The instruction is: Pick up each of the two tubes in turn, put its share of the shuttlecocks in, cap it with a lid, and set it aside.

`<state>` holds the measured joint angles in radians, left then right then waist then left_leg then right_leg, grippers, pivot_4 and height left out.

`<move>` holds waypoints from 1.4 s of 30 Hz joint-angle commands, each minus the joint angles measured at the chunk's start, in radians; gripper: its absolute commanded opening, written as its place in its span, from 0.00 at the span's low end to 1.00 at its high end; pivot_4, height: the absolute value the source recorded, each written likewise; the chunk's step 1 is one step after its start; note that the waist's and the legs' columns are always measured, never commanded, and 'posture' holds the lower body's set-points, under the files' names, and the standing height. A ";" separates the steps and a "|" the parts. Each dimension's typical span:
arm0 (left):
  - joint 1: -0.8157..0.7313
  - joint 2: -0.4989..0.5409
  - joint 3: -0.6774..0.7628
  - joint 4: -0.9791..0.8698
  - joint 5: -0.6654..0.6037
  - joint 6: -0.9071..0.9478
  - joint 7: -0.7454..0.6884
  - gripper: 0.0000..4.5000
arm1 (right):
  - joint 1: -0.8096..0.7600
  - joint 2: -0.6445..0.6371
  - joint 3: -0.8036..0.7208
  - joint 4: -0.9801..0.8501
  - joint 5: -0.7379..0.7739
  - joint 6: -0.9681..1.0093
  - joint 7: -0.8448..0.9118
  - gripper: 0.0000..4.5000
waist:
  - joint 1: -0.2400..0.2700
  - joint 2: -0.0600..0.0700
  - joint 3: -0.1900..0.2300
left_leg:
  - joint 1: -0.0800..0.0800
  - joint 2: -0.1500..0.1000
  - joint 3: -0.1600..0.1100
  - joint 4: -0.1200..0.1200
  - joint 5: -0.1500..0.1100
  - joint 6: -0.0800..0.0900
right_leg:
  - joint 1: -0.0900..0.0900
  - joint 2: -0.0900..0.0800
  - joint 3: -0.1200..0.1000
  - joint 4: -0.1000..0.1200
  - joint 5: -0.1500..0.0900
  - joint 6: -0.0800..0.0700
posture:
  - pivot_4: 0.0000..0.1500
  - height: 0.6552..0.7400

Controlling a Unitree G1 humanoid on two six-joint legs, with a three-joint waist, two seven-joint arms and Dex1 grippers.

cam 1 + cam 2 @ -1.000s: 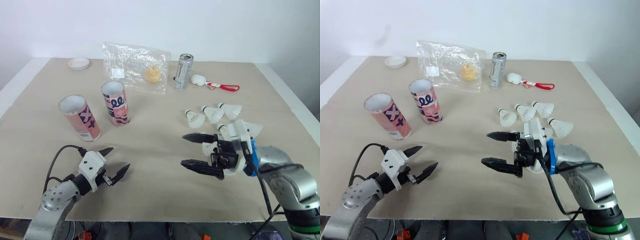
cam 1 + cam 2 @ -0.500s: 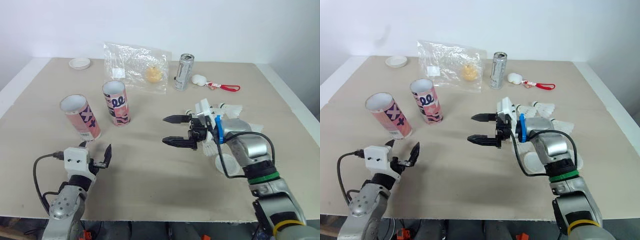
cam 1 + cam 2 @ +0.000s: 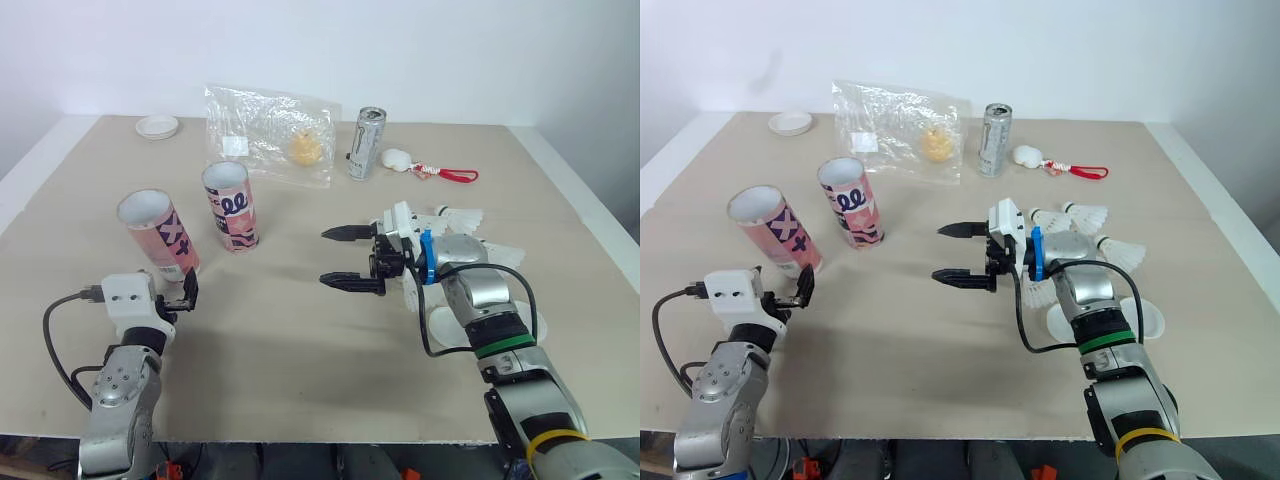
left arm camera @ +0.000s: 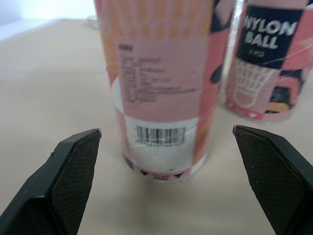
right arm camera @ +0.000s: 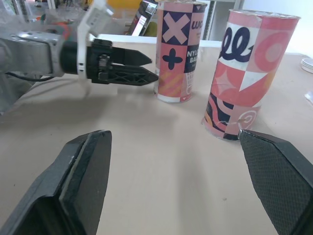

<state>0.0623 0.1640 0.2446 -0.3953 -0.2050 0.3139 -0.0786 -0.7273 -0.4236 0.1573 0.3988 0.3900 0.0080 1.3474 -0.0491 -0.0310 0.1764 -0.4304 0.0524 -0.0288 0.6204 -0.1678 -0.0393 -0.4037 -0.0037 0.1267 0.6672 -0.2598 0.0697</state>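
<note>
Left of centre on the desk, the X-patterned tube bears a barcode, and the neighbour tube reads "NYLON BALL". The left jaws gape just short of the first. The right jaws are spread wide and empty, mid-frame.

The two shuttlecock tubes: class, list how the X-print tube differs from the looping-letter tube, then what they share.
The X-print tube bears crosses and plus signs; the looping-letter tube bears curly script. The X-print tube stands just ahead of the open left gripper; the looping-letter tube stands farther back and to the right. Both are pink, upright and uncapped.
</note>
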 commanded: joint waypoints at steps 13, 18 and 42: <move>-0.210 0.109 0.015 0.338 -0.014 -0.064 -0.117 1.00 | -0.009 0.012 -0.028 -0.047 -0.020 -0.015 -0.018 0.99 | 0.001 0.000 0.000 | 0.000 0.000 -0.001 -0.001 0.000 0.000 | 0.000 0.000 0.000 0.000 0.001 -0.001 | 1.00 1.00; -0.272 0.146 0.014 0.446 -0.022 -0.108 -0.179 1.00 | -0.004 0.006 -0.029 -0.061 -0.021 -0.011 -0.026 0.99 | 0.001 0.000 0.000 | 0.000 0.000 -0.001 -0.001 0.000 0.000 | 0.000 0.000 -0.001 0.000 0.001 -0.001 | 1.00 1.00; -0.128 0.337 0.026 0.337 -0.039 -0.244 -0.427 0.68 | 0.118 -0.058 -0.076 -0.287 0.035 0.077 -0.074 1.00 | 0.001 0.000 0.000 | 0.000 0.000 -0.001 -0.004 0.000 -0.001 | -0.001 0.000 -0.001 0.000 -0.001 -0.005 | 1.00 1.00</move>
<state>-0.0724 0.4736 0.2475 0.0057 -0.2268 0.0927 -0.4622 -0.6211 -0.4705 0.1092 0.1910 0.3937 0.0619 1.2899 -0.0486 -0.0306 0.1765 -0.4309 0.0526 -0.0299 0.6161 -0.1683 -0.0410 -0.4052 -0.0039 0.1260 0.6676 -0.2612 0.0638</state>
